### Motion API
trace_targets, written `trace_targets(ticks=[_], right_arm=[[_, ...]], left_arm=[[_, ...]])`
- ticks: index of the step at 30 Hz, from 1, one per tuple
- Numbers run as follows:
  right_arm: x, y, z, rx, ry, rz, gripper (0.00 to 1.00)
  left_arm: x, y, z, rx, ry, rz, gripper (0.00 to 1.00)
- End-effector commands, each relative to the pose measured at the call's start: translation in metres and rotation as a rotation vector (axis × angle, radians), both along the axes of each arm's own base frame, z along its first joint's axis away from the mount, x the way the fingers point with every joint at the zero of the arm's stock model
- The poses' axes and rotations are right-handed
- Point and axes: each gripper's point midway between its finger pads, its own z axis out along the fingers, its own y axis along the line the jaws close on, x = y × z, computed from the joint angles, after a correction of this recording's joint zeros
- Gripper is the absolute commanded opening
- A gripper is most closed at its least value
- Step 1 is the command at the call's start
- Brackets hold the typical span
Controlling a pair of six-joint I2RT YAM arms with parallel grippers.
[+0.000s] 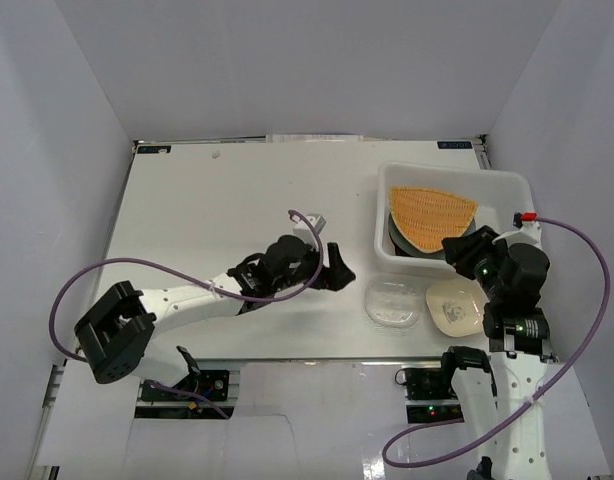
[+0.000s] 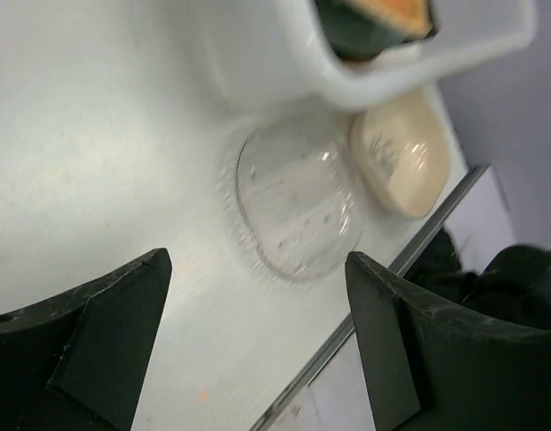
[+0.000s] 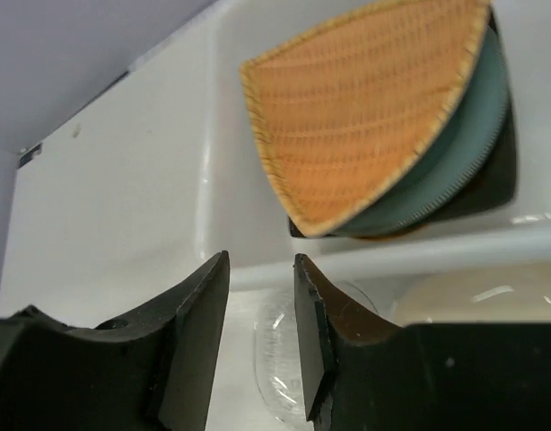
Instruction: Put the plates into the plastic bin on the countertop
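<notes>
Left pincer (image 2: 258,259) released, empty, facing clear plate (image 1: 392,302) just outside plastic bin (image 1: 382,215) near wall; cream plate (image 1: 455,305) beside it. Right pincer (image 3: 262,260) narrowly parted, empty. Risk: flat slick plate skids on surface (image 1: 217,200), slipping the grasp.

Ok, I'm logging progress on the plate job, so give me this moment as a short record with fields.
in plastic bin: orange plate lying on teal plate
on countertop: clear plate, cream plate, side by side just outside the bin's near wall
left gripper: open, empty, facing the clear plate
right gripper: narrowly open, empty, by the bin's near rim
</notes>
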Motion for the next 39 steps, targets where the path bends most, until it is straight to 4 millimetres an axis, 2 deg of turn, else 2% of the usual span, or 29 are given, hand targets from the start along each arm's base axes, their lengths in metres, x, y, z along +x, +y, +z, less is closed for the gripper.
trace_targets(ticks=[1,2,4,5,6,7,8,10,11,14,15,19,21,23,27,28,30,34,35,39], right_arm=[[-0.028,-0.027,-0.045,-0.064,0.187,-0.153,0.42],[-0.040,-0.035,-0.067,-0.065,0.285,-0.211,0.43],[-0.052,-0.040,-0.096,-0.062,0.367,-0.253,0.44],[-0.055,-0.048,-0.103,-0.064,0.385,-0.314,0.46],[-0.058,-0.053,-0.105,-0.067,0.393,-0.346,0.48],[-0.061,-0.059,-0.105,-0.076,0.391,-0.386,0.57],[-0.066,-0.073,-0.107,-0.108,0.411,-0.462,0.63],[-0.069,-0.078,-0.108,-0.093,0.432,-0.517,0.74],[-0.071,-0.084,-0.112,-0.101,0.444,-0.559,0.75],[-0.074,-0.093,-0.129,-0.077,0.507,-0.661,0.77],[-0.075,-0.096,-0.133,-0.076,0.527,-0.688,0.77],[-0.078,-0.118,-0.139,-0.104,0.561,-0.848,0.75],[-0.084,-0.135,-0.137,-0.158,0.569,-0.941,0.75],[-0.093,-0.147,-0.146,-0.188,0.635,-1.009,0.75],[-0.089,-0.139,-0.167,-0.083,0.692,-0.983,0.76],[-0.091,-0.138,-0.178,-0.070,0.705,-0.982,0.76],[-0.092,-0.135,-0.185,-0.050,0.718,-0.986,0.77],[-0.096,-0.120,-0.217,-0.007,0.835,-0.924,0.78],[-0.096,-0.119,-0.220,-0.005,0.842,-0.920,0.78],[-0.086,-0.114,-0.228,0.035,0.802,-0.891,0.68]], left_arm=[[-0.022,-0.004,-0.021,0.021,0.052,-0.023,0.89],[-0.030,-0.008,-0.023,0.021,0.053,-0.044,0.90],[-0.033,-0.015,-0.019,-0.002,0.035,-0.064,0.90],[-0.039,-0.021,-0.015,-0.011,0.021,-0.085,0.91],[-0.041,-0.026,-0.012,-0.016,0.007,-0.098,0.91],[-0.040,-0.028,-0.012,-0.008,-0.003,-0.099,0.91],[-0.042,-0.032,-0.022,0.017,0.002,-0.113,0.91],[-0.043,-0.038,-0.027,0.023,0.012,-0.123,0.91],[-0.046,-0.041,-0.040,0.043,0.024,-0.132,0.91],[-0.048,-0.047,-0.053,0.078,0.018,-0.149,0.91],[-0.047,-0.049,-0.065,0.115,0.008,-0.151,0.90],[-0.045,-0.055,-0.079,0.161,-0.004,-0.146,0.88],[-0.046,-0.058,-0.087,0.177,0.008,-0.155,0.88],[-0.046,-0.063,-0.087,0.181,0.010,-0.159,0.88],[-0.045,-0.069,-0.088,0.185,0.006,-0.164,0.87],[-0.044,-0.071,-0.087,0.185,0.003,-0.164,0.87],[-0.042,-0.076,-0.081,0.176,-0.008,-0.160,0.87],[-0.036,-0.082,-0.087,0.195,-0.024,-0.141,0.85],[-0.035,-0.081,-0.094,0.211,-0.021,-0.138,0.85],[-0.031,-0.080,-0.109,0.248,-0.019,-0.122,0.80]])
